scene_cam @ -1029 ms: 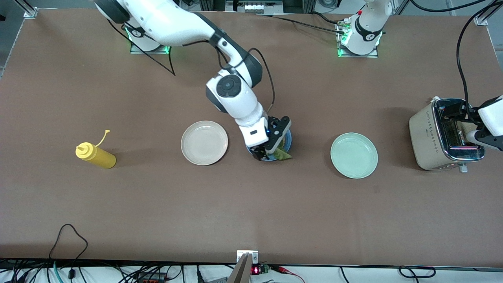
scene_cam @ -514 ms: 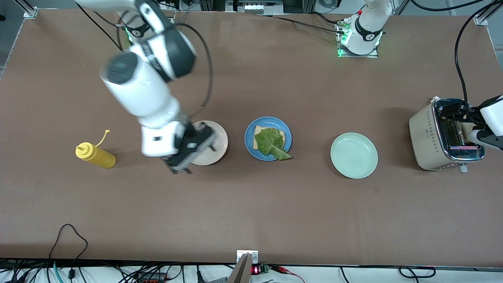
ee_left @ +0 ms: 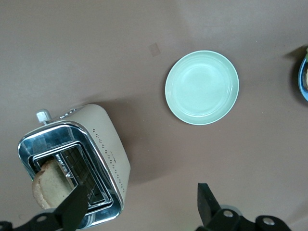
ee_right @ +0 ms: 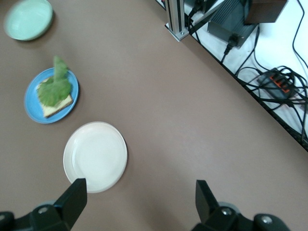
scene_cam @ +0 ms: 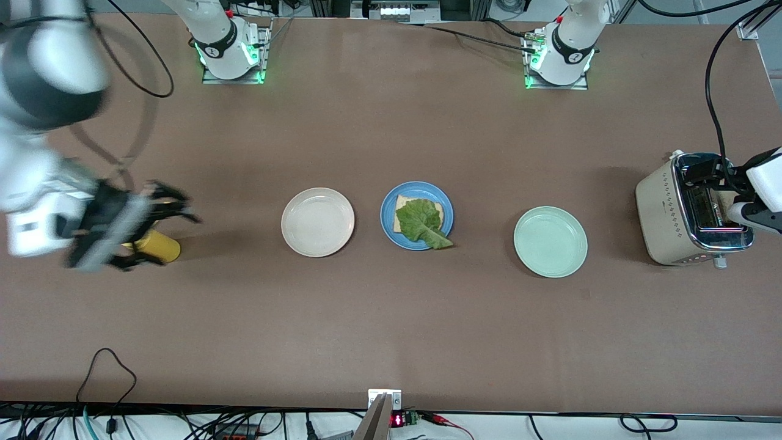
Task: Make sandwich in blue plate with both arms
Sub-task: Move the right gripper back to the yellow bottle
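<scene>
1. Blue plate (scene_cam: 417, 216): rests on the table (scene_cam: 391, 318) between the cream-white plate (scene_cam: 317, 222) and the mint-green plate (scene_cam: 550, 241).
2. Sandwich, partial: 1 bread slice (scene_cam: 403, 208) lies flat in the blue plate, with a lettuce leaf (scene_cam: 421, 223) on top. The tip of the leaf extends past the plate rim on the side nearer the front camera.
3. Second bread slice (ee_left: 48, 188): stands upright in a slot of the toaster (scene_cam: 687, 211), at the left arm's end of the table.
4. Left gripper (ee_left: 139, 211): positioned over the toaster. Jaws are spread wide and hold nothing. 1 fingertip (ee_left: 77, 204) is over the slot with the bread; the other is over bare table beside the toaster.
5. Right gripper (scene_cam: 131, 223): positioned over the yellow squeeze bottle (scene_cam: 156, 245), at the right arm's end of the table. Jaws are spread wide and empty. The image of this arm is motion-blurred.
6. Cream-white plate and mint-green plate: both empty and flat on the table.
7. Yellow squeeze bottle: stands upright, partly hidden by the right gripper.
</scene>
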Robot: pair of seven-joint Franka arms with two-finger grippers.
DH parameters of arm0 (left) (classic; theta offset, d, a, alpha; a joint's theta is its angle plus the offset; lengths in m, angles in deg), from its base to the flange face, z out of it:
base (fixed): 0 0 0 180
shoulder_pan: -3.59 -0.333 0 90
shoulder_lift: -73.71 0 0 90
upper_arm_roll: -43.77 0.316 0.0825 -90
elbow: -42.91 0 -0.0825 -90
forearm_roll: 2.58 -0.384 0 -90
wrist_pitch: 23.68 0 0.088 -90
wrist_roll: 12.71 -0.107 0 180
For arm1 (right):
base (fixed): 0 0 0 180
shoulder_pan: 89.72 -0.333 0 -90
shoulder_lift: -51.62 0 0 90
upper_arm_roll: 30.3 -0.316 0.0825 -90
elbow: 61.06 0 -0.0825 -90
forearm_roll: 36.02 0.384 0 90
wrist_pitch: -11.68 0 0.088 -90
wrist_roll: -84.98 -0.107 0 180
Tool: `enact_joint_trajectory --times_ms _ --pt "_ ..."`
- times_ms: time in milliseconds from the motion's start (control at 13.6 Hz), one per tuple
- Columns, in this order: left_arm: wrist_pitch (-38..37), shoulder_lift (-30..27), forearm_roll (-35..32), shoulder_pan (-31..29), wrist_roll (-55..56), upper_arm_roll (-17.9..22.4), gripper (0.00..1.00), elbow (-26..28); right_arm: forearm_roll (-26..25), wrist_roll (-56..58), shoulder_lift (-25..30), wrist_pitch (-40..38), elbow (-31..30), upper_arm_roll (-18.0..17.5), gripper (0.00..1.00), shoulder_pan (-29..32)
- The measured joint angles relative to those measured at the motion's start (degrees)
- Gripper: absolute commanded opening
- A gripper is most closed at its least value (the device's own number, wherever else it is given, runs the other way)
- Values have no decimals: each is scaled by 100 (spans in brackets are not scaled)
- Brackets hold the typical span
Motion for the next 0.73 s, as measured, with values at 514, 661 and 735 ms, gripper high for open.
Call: enact_joint_trajectory --times_ms 514,661,735 --pt "-7 -3 1 1 170 -22 100 -16 2074 4241 -349 -652 -1217 -4 100 2501" --pt "-8 -3 2 1 171 -23 100 -17 2456 5170 -739 -901 -1455 -6 100 2886" --pt "-9 -3 3 1 172 -24 100 -17 2618 5610 -1002 -1003 -1485 -12 100 3026"
